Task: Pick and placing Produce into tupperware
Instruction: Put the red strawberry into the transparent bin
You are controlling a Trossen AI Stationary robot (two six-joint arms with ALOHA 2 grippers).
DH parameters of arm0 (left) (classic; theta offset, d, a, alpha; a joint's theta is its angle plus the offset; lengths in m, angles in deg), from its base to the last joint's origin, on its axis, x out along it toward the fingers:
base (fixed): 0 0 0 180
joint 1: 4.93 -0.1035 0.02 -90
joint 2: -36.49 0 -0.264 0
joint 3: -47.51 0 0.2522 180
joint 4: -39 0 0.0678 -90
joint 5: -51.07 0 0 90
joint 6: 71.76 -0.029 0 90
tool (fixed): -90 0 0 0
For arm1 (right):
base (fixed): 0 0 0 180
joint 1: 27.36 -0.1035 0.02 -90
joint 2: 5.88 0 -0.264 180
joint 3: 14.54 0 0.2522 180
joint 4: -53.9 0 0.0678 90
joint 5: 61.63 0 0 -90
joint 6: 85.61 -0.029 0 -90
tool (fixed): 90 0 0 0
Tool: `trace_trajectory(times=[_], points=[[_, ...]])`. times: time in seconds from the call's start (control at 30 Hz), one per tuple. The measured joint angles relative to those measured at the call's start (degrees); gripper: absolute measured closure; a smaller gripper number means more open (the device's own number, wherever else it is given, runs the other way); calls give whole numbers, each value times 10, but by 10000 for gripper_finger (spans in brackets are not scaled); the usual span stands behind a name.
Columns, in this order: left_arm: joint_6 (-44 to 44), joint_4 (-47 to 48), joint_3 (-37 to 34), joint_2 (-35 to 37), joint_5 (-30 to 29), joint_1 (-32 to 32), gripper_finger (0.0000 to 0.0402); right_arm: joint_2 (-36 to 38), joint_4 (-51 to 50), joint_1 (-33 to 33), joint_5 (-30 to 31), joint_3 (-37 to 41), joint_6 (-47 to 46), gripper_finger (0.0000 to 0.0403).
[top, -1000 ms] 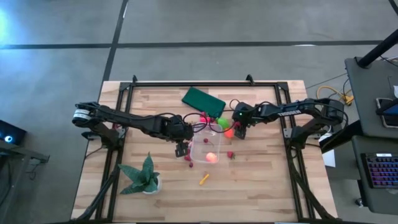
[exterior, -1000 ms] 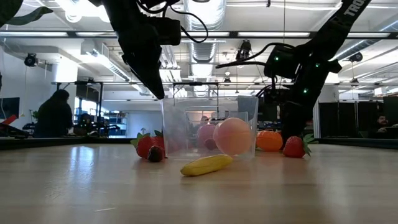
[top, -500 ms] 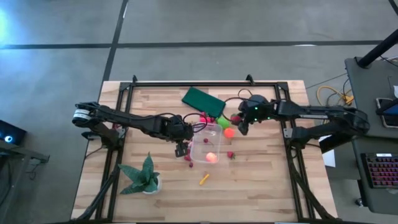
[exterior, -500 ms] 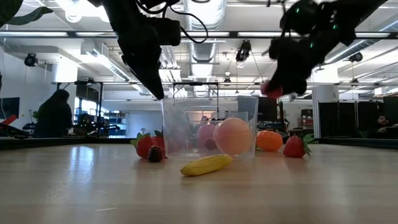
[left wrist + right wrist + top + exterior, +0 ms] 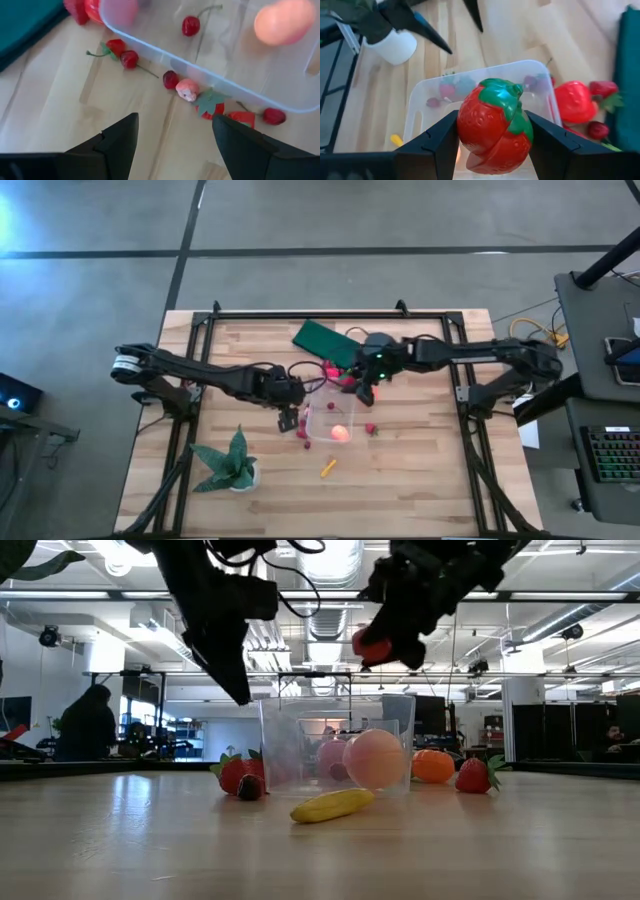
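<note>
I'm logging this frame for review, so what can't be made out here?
- High view: the strawberry in the right gripper is hidden under the arm.
- High view: the items in the tupperware are too small to count.
- Low view: the left gripper is a dark silhouette, its fingers unreadable.

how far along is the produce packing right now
Partly done. The tupperware already holds a peach ball and a cherry. In hand: the right gripper holds a strawberry above the box. Left on the table: the banana, an orange, strawberries and cherries beside the box. The left gripper is open near the box.
</note>
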Motion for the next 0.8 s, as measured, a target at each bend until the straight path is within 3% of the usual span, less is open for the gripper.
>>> trace_trajectory(times=[0.23,0.5,0.6,0.7,0.8], points=[[65,-1,-28,63,-38,0,162,-80,-18,0,-27,-37,-14,198],[102,-21,-85,114,-51,0,162,-107,-30,-1,-30,-76,-30,122],[89,-47,-107,117,-30,2,162,-103,-47,0,-22,-89,-15,98],[42,-105,-132,106,27,11,162,-83,-58,2,-11,-96,0,82],[21,-160,-146,81,67,24,162,-50,-69,3,27,-96,7,72]])
